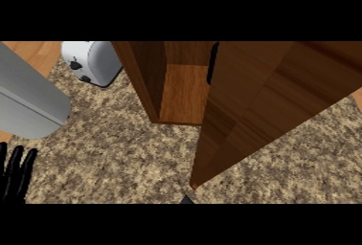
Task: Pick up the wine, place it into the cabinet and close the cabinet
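The wooden cabinet (152,81) stands at the back of the speckled counter (120,158). Its door (276,105) is swung wide open toward me and covers much of the right half of the view. Part of the dark wine bottle in the cabinet shows at the door's inner edge. The rest of the shelf space (185,91) that shows is bare wood. My left hand (16,174) rests at the lower left edge, fingers straight and pointing up, holding nothing. My right hand does not show; the door may hide it.
A white toaster (92,60) sits at the back left beside the cabinet. A tall grey object fills the upper left. A small dark tip (187,199) peeks out below the door's lower corner; I cannot tell what it is.
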`<state>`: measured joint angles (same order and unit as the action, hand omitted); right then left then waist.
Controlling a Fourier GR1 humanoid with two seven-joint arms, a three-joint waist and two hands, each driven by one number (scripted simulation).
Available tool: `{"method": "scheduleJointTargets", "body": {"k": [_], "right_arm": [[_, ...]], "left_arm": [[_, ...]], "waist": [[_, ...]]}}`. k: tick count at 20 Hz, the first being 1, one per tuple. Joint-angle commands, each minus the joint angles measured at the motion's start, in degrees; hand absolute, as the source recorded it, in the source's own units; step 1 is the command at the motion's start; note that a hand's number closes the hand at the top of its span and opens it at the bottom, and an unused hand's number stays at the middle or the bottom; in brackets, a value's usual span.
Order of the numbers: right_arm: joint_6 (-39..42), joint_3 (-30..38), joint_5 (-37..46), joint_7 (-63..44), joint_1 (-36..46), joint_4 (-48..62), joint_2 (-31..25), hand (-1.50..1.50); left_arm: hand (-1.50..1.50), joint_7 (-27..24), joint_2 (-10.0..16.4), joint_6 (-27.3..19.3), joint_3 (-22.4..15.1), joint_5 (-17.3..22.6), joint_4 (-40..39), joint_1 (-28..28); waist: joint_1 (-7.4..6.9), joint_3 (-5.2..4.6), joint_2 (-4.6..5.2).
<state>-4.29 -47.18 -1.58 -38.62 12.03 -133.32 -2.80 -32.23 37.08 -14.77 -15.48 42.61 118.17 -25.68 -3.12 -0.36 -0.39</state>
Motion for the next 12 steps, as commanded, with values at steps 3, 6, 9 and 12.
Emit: {"method": "scheduleJointTargets", "body": {"k": [3, 6, 9, 12], "right_arm": [[-11.93, -1.42, -3.63, -1.35, 16.49, 8.69, 2.62, 1.50], [-15.61, 2.91, -8.01, -2.47, 26.49, 14.50, 2.67, 1.50], [-19.34, 5.06, -12.33, -0.63, 35.53, 23.32, 2.73, 1.50], [-19.38, 9.23, -16.27, 2.25, 44.40, 32.88, 2.76, 1.50]], "left_arm": [[-1.50, 0.48, 4.57, 7.77, 8.28, 6.18, -1.32, -1.86], [-1.50, 0.55, 4.90, 9.24, 10.55, 7.82, -1.43, -1.34], [-1.50, 1.21, 6.15, 11.98, 13.16, 9.74, -2.62, -2.00], [-1.50, 2.66, 7.44, 13.19, 14.76, 11.23, -2.40, -1.10]], "waist": [[-0.85, -0.03, 0.27], [-0.98, 0.03, 0.46], [-1.09, 0.10, 0.51], [-1.99, 0.12, 0.87]]}}
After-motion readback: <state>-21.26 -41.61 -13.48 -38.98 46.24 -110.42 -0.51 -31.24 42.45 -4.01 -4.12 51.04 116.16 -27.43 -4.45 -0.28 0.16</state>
